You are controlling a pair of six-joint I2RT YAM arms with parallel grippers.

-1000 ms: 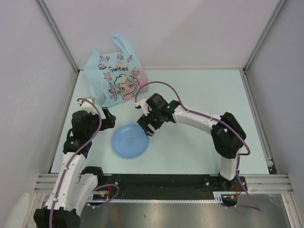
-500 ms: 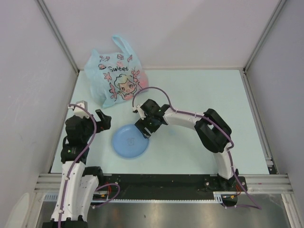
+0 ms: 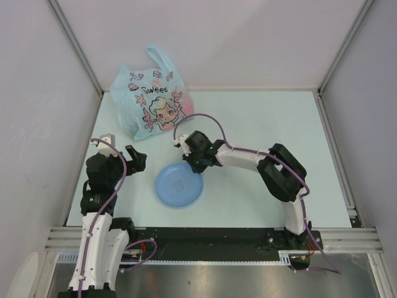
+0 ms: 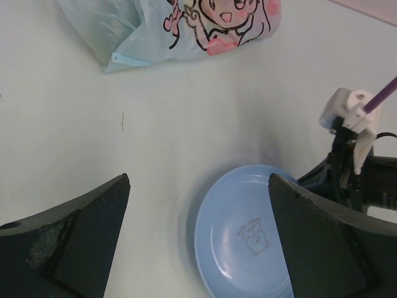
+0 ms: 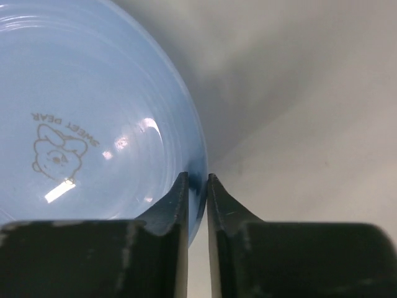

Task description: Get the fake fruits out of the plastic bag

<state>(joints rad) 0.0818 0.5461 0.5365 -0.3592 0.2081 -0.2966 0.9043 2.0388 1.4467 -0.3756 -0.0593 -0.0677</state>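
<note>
Right gripper (image 5: 197,181) first: its two dark fingers are pinched almost together, with only the thin rim of the blue plate (image 5: 93,93) between them, so that's a firm grip on the plate's edge. The wrist view shows a little bear drawing and the words "SWEET BEAR" on the plate's glossy face, and a soft shadow beside the rim; whether the plate is lifted off the table, I can't tell. From above, that gripper (image 3: 197,165) sits at the plate's (image 3: 178,186) far right edge, the right arm reaching in from the right with a purple cable (image 3: 208,117) looping over it. Across to the left gripper (image 4: 198,183): spread wide, nothing between the fingers, poised above the table (image 4: 155,124) just left of the plate (image 4: 242,248). Overhead it (image 3: 138,158) is near the plate's left side, not touching it. Further out, the plastic bag (image 3: 151,102) lies at the far left corner of the table (image 3: 267,124), just beyond both grippers, cartoon girl and "Sweet" facing up, one handle against the back wall. The left wrist catches its lower edge (image 4: 186,25). The fake fruits can't be made out; only a reddish tint shows through the bag's right side.
</note>
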